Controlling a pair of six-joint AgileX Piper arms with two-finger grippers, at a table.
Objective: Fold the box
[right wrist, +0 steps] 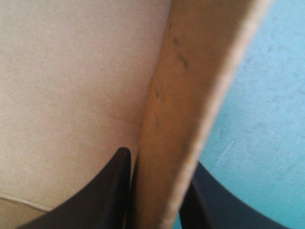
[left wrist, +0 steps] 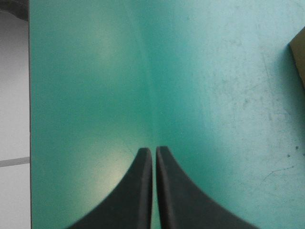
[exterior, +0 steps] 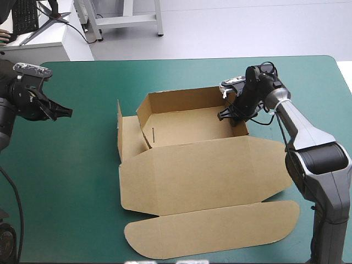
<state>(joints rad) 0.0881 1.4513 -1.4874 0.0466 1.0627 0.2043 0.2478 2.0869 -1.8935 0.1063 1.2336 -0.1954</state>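
Nearest you, the box (exterior: 203, 165) has its lid (exterior: 214, 225) flat on the teal-green cover (exterior: 71, 209), long axis running left to right. Behind that is the tray, and your right gripper (exterior: 231, 115) is pinching its right wall (right wrist: 190, 105), one finger on each side. The left gripper (left wrist: 154, 151) is pressed together on nothing, well off left. The splayed left panel (exterior: 131, 137) looks like its job, clear path.
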